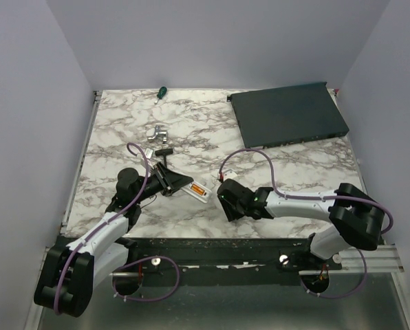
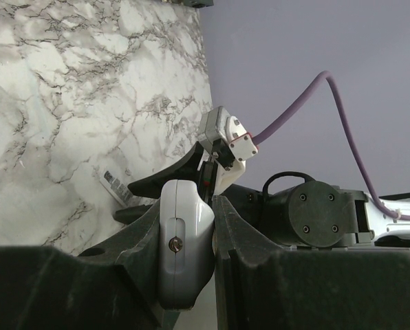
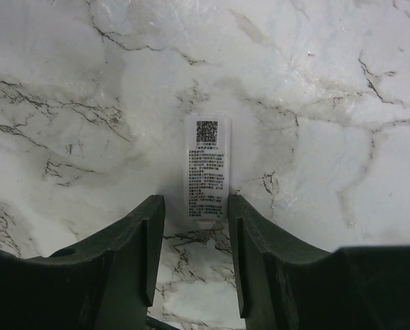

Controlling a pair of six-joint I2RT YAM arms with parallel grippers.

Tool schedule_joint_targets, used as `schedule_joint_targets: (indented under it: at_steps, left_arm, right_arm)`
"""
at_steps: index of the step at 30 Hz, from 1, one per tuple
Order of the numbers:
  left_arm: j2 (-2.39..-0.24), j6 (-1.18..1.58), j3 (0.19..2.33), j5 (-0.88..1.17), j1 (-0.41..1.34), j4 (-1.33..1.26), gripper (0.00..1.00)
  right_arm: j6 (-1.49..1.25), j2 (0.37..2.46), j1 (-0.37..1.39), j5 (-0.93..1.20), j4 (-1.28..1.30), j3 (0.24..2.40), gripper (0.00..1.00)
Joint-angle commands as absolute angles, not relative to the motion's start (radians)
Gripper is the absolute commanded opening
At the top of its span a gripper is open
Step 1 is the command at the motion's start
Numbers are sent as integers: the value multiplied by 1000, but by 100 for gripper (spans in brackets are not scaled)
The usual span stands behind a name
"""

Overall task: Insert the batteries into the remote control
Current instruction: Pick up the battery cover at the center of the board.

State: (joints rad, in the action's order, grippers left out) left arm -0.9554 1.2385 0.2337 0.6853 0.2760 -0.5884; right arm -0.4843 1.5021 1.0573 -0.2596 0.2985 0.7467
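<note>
The white remote control (image 1: 200, 191) is held off the marble near the table's middle, with an orange battery (image 1: 198, 188) showing in its open back. My left gripper (image 1: 173, 180) is shut on the remote's end. In the left wrist view the remote's rounded white end (image 2: 184, 240) is pinched between the fingers of the left gripper (image 2: 186, 206). My right gripper (image 1: 222, 189) is low on the marble just right of the remote. It is open, and a small white printed cover (image 3: 206, 168) lies flat with its near end between the fingertips of the right gripper (image 3: 197, 203).
A large dark flat box (image 1: 287, 115) lies at the back right. A green-handled screwdriver (image 1: 161, 91) rests at the back edge. A silver bracket (image 1: 158, 133) and a small black part (image 1: 165, 152) lie behind the left gripper. Purple walls close in both sides.
</note>
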Motion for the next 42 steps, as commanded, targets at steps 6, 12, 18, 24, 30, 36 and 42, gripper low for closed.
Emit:
schedule_joint_targets:
  at_steps: [6,12,18,24,30,36,42]
  left_arm:
    - [-951,1235,243,680,270,-613,0]
    - [-947,1235,244,681,270,-609,0]
    - [-946,1236,245,678,270,-607,0]
    - [-964,1243,258,668,270,-619,0]
    - [-1004,1254,290,673,269,-646,0]
    - [-1044,1256,317,683,272,-672,0]
    - [-1067,1268,331,693,308,-712,0]
  right_arm:
    - [-457,1556,1079,-271,352,785,43]
    - [-462,1590,1087,-285,363,796,39]
    - [-479,1597,1088,-321,377,801,32]
    - [-520,1475,1088,-402,378,787,16]
    - [-487,1311,1089,-476,439,811,13]
    - [-315,1178,1088,-481,609,959,13]
    - [-127,1162,1088,-182,720,1117,14]
